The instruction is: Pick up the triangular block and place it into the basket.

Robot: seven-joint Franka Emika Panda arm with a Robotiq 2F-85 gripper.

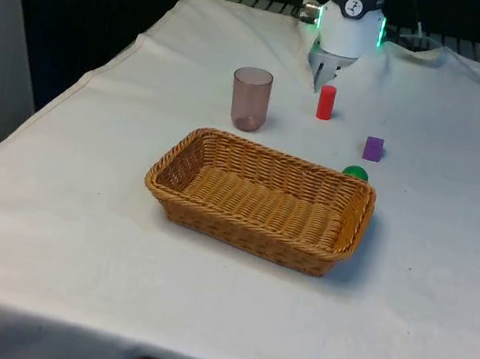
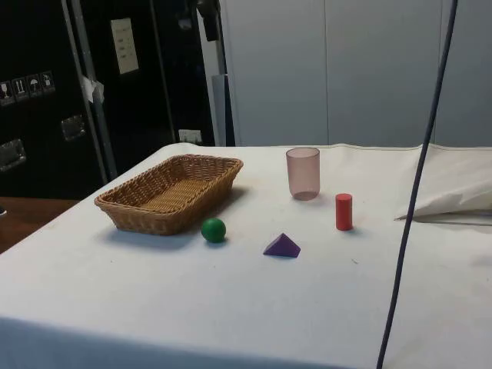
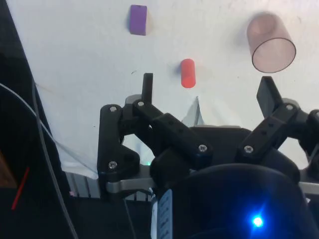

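Note:
The purple triangular block [image 1: 373, 148] [image 2: 282, 246] [image 3: 138, 19] lies on the white cloth beyond the wicker basket's [image 1: 184, 154] [image 2: 127, 201] far corner on the front view's right. My gripper [image 1: 322, 72] [image 3: 207, 89] hangs high above the table, in front of the red cylinder [image 1: 326, 102] [image 3: 187, 72]. Its fingers [image 3: 147, 85] stand wide apart with nothing between them. The block sits well clear of the gripper.
A translucent brownish cup [image 1: 250, 98] [image 2: 303, 173] [image 3: 269, 42] stands upright behind the basket. A green ball [image 1: 355, 172] [image 2: 214, 229] rests against the basket's far side. A dark cable [image 2: 419, 184] hangs across the side view.

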